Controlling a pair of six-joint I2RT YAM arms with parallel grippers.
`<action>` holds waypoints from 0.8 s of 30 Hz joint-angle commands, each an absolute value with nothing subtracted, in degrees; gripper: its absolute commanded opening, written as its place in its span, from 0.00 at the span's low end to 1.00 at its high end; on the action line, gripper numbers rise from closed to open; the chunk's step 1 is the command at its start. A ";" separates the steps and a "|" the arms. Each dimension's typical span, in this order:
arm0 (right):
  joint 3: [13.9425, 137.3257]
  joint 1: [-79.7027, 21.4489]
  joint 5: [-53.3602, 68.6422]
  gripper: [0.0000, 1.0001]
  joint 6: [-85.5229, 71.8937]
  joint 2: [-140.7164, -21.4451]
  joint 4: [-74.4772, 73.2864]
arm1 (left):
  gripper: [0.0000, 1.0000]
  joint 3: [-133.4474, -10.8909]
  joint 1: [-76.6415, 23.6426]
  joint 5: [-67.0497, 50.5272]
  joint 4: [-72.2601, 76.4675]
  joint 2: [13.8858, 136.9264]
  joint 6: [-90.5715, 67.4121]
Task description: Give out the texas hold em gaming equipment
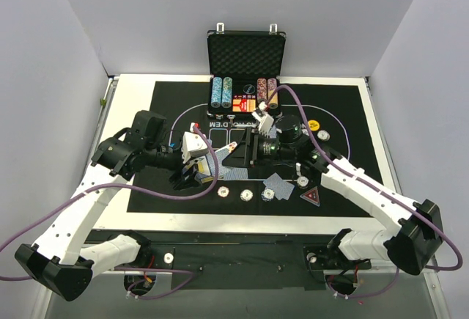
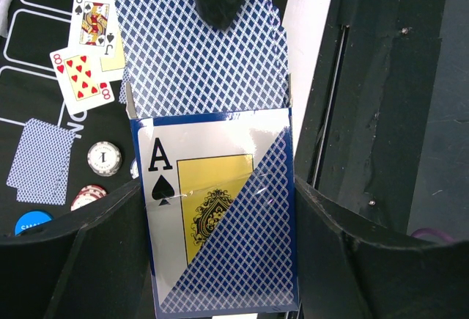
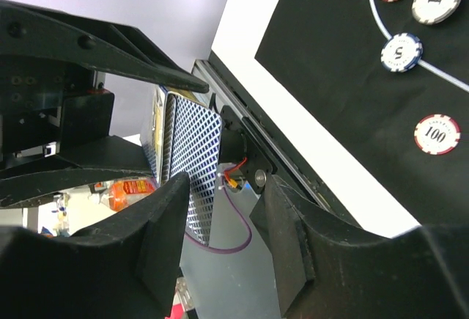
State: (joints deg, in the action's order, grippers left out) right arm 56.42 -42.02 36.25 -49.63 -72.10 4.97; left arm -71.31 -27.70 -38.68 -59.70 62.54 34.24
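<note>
Because the deck (image 2: 220,224) hangs clamped tight in your left gripper (image 2: 218,187), above the mat (image 1: 344,114) toward its near edge and left of middle, only the stack of cards sticking out of the box needs to move. Your right gripper (image 3: 227,187) straddles that stack's exposed end with its jaws partly open, gripping nothing yet. Close on the whole stack, square to its edge, then draw it straight out of the box. Hold the left arm steady, and lay the stack clear of the chips (image 1: 247,194) by the mat's near edge.
</note>
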 commanded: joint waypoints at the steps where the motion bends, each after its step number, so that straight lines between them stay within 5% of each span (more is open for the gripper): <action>1: 57.04 -40.61 36.47 0.41 -49.92 -69.08 5.54 | 0.04 -74.27 -27.95 -41.31 -56.69 61.61 33.57; 11: 56.16 -40.17 36.91 0.31 -52.73 -67.85 8.08 | 0.04 -73.92 -27.95 -41.22 -56.78 61.17 33.66; 21: 55.11 -37.18 37.53 0.03 -54.93 -65.39 8.26 | 0.04 -73.65 -27.95 -41.04 -56.78 61.17 33.75; 24: 54.49 -36.30 37.79 0.03 -55.20 -64.95 8.61 | 0.04 -73.83 -27.95 -41.04 -56.78 61.17 33.84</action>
